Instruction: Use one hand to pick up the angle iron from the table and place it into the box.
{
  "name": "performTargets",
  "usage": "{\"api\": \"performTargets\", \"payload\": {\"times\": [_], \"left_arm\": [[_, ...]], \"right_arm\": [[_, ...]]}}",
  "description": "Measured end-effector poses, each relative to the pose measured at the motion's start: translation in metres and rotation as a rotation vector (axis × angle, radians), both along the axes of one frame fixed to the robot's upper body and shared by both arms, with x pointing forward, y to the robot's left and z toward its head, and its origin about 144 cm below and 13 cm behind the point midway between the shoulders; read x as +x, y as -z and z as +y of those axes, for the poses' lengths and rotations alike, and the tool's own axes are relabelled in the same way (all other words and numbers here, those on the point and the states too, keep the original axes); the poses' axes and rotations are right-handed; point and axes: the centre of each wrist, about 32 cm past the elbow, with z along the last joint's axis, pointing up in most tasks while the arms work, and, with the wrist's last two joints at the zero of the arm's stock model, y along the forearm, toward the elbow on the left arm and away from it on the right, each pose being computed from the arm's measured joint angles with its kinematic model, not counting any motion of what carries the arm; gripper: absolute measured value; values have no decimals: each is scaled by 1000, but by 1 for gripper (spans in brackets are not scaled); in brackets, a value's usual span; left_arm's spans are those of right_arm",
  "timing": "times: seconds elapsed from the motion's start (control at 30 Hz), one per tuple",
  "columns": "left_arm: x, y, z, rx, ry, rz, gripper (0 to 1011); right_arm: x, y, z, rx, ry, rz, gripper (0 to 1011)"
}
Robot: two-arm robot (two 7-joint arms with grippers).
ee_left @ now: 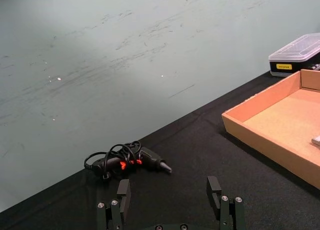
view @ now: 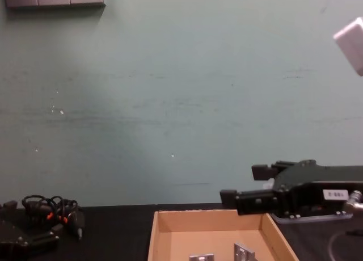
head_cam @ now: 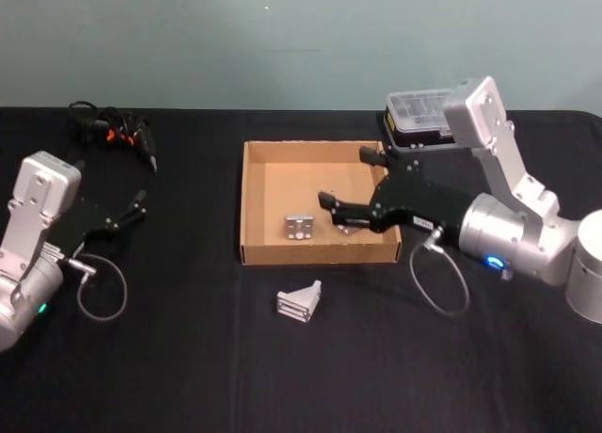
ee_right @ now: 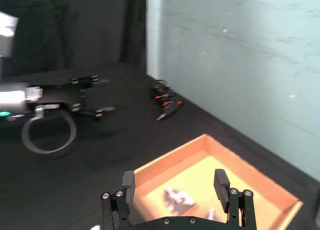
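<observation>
A silver angle iron (head_cam: 301,301) lies on the black table (head_cam: 169,367), just in front of the tan box (head_cam: 320,255). Inside the box rest two more angle irons, one at the front middle (head_cam: 299,229) and one (head_cam: 353,224) partly under my right gripper (head_cam: 346,179). That gripper hovers above the box's right half, open and empty. From the right wrist I see the fingers (ee_right: 128,180) spread over the box (ee_right: 170,161) and an angle iron (ee_right: 177,199). In the chest view the right gripper (view: 245,184) hangs above the box (view: 210,222). My left gripper (head_cam: 132,207) is parked at the left, open.
A bundle of black cables with red marks (head_cam: 113,130) lies at the back left. A clear-lidded plastic case (head_cam: 420,118) stands behind the box's right corner, partly behind my right arm. Bare table lies in front of the box around the loose angle iron.
</observation>
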Motion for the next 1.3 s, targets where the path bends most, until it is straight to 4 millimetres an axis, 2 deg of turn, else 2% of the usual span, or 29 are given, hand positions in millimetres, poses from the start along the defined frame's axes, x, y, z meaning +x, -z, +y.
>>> {"api": "performTargets", "payload": {"times": [0.17,0.47,0.97,1.3], "left_arm": [[0,0,0,0,0,0,1000],[0,0,0,0,0,0,1000],[0,0,0,0,0,0,1000],[0,0,0,0,0,0,1000]], "right_arm": [[-12,0,-4,-22,-77,57,1004],[-28,13,-5,-80,-155,149,1004],[-37,42,-11,-131,-124,232,1004],[-36,57,-5,-151,-126,258,1004]]}}
